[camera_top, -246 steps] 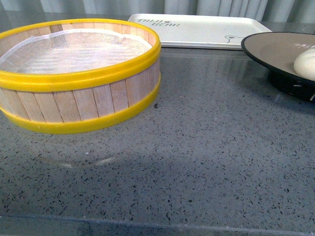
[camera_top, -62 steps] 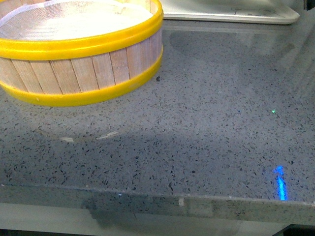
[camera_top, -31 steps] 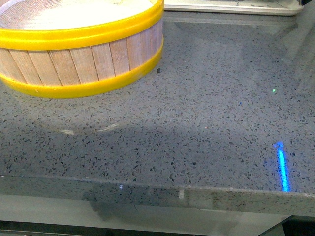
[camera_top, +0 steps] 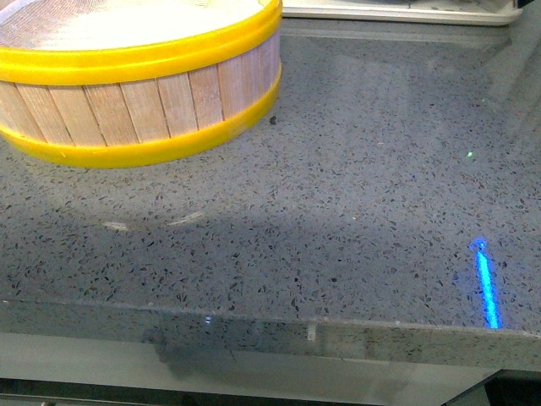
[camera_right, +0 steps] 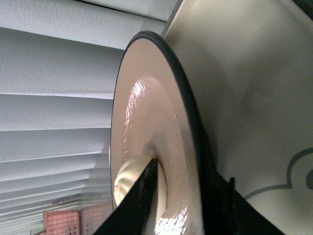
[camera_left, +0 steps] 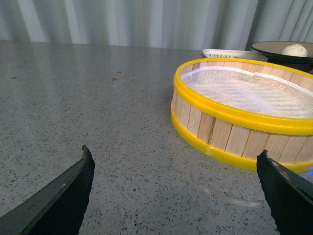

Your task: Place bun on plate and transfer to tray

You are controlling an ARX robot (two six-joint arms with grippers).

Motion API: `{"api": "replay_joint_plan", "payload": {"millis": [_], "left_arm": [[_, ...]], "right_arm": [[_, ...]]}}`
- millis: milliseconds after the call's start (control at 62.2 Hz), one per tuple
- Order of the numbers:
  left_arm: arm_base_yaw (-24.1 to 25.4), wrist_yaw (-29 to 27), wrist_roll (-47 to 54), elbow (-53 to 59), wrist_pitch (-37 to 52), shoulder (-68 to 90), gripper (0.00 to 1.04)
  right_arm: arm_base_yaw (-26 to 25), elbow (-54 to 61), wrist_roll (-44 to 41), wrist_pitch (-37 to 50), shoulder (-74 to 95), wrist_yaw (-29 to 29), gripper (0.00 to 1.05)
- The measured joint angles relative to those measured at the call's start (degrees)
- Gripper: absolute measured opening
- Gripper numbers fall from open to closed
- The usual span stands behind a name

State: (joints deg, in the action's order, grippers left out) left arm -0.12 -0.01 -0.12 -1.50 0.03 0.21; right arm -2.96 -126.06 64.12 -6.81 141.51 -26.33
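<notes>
My right gripper is shut on the plate, one finger on the tan inner face and one under the black rim. The white bun lies on the plate beside the upper finger. The white tray with its dark drawing is right behind the plate; I cannot tell whether they touch. In the left wrist view the plate with the bun shows far off, past the tray. My left gripper is open and empty over bare counter. The front view shows only the tray's near edge.
A yellow-rimmed wooden steamer basket with a white cloth liner stands on the grey speckled counter; it also shows in the left wrist view, close to my left gripper. The counter's front edge is near. A blue light streak lies at the right.
The plate with the bun, at the front view's right edge 4 s ago, has left that view. The front view has tilted down toward the counter's near edge.
</notes>
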Motion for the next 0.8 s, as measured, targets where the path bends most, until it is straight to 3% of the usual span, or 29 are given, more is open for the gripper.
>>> {"api": "replay_joint_plan", "payload": {"millis": [418,804], "left_arm": [[0.0,0.0,0.0,0.0,0.0,0.0,0.98],[0.0,0.0,0.0,0.0,0.0,0.0,0.98]], "right_arm": [[-0.4,4.0,1.6,1.3,-2.5,0.0,0.97],[-2.2,18.5,3.2,9.0,-13.0,1.0,0.96]]}}
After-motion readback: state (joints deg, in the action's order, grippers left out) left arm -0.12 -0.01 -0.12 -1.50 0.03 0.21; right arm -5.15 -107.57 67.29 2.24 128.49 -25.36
